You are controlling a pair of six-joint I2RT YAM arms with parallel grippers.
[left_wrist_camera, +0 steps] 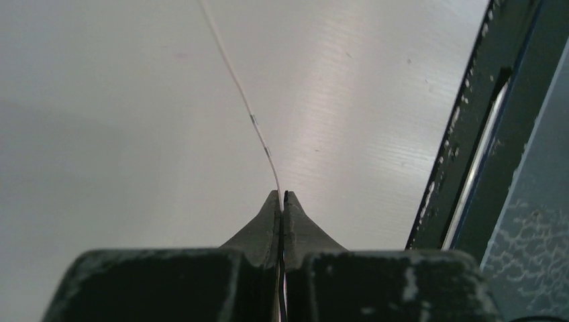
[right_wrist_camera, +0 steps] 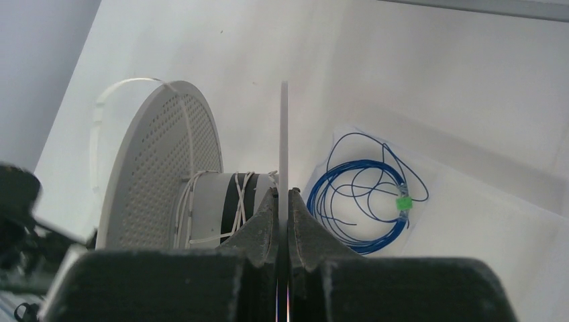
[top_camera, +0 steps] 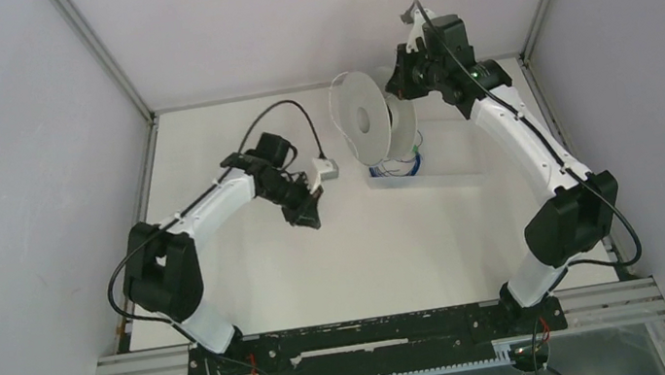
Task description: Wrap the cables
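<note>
Jaws of left gripper (left_wrist_camera: 282,196) pinched together on the thin pale cable (left_wrist_camera: 236,84), which runs off above the table (left_wrist_camera: 100,134). Jaws of right gripper (right_wrist_camera: 282,194) clamped on near flange of the spool (right_wrist_camera: 161,168) (white turns on hub). Blue coil (right_wrist_camera: 362,201) lies beyond, in tray (right_wrist_camera: 483,215).

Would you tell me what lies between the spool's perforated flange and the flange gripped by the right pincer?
The spool's hub, wound with a few turns of white cable, as the right wrist view shows.
</note>
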